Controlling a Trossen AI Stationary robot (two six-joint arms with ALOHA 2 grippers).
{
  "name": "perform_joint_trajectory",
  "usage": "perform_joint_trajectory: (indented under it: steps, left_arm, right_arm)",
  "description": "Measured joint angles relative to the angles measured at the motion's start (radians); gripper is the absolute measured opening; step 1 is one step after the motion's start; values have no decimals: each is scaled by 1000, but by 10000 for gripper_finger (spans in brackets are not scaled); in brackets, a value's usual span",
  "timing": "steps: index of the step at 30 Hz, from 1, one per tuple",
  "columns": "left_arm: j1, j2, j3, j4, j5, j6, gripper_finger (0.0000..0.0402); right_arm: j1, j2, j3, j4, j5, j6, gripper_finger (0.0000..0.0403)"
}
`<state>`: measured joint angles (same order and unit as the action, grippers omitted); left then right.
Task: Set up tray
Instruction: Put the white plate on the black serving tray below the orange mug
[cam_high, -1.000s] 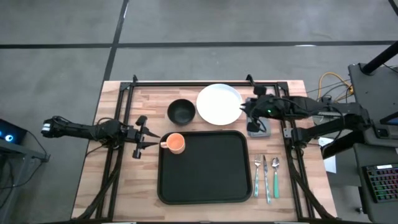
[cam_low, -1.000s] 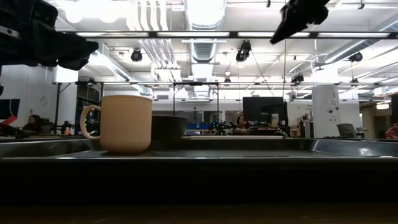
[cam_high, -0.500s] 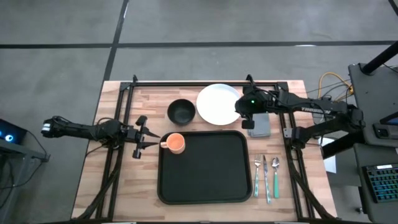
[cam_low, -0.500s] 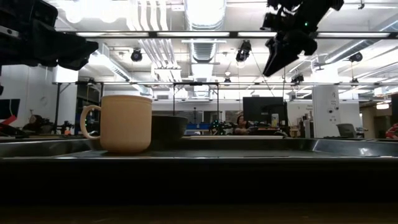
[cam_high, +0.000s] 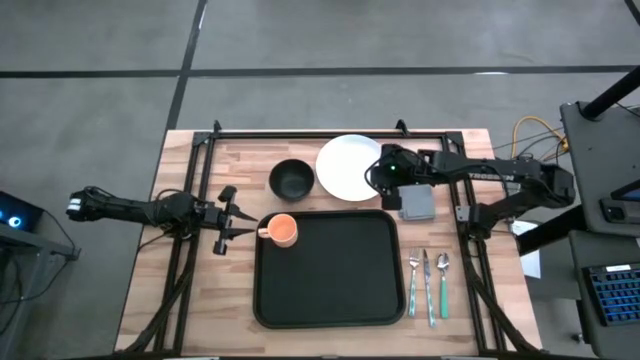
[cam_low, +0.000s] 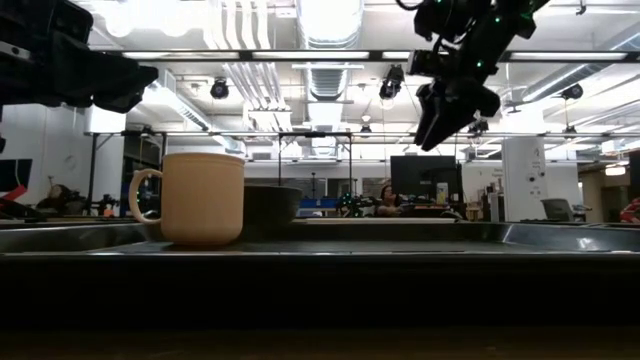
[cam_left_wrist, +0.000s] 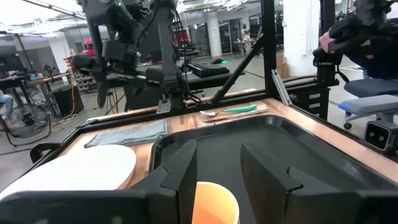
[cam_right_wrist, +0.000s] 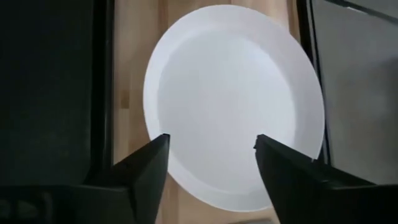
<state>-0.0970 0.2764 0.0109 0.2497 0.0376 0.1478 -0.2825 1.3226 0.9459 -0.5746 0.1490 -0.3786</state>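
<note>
The right gripper (cam_high: 378, 175) has swung off the grey napkin (cam_high: 418, 203) and now hangs over the near edge of the white plate (cam_high: 350, 166), just beyond the tray (cam_high: 328, 290); a second ago it was sitting above that napkin. Its fingers have spread wide in that time, and the wrist view shows them empty, straddling the plate from above, not yet touching it. That reads as the napkin being left where it lies, off the tray's far right corner, and the plate being next in line. The tray itself sits in the middle of the table, bare apart from the orange mug (cam_high: 283, 230) in its far left corner. Black bowl (cam_high: 292, 179) waits just behind the tray, left of the plate; the cutlery (cam_high: 428, 276) lies off the tray's right side. The left gripper (cam_high: 232, 231) hasn't budged, parked at the tray's left edge beside the mug handle, fingers partly apart and holding nothing I can see
</note>
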Motion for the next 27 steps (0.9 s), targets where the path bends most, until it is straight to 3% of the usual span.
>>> perform_joint_trajectory:
  steps: [8,18,27]
  left_arm:
    - [0,0,0,0,0,0,105]
    - [0,0,0,0,0,0,105]
    - [0,0,0,0,0,0,105]
  right_arm:
    - [0,119,-2,17,0,1,263]
    - [-2,266,-2,35,0,-18,241]
    - [-2,309,-7,42,0,-21,224]
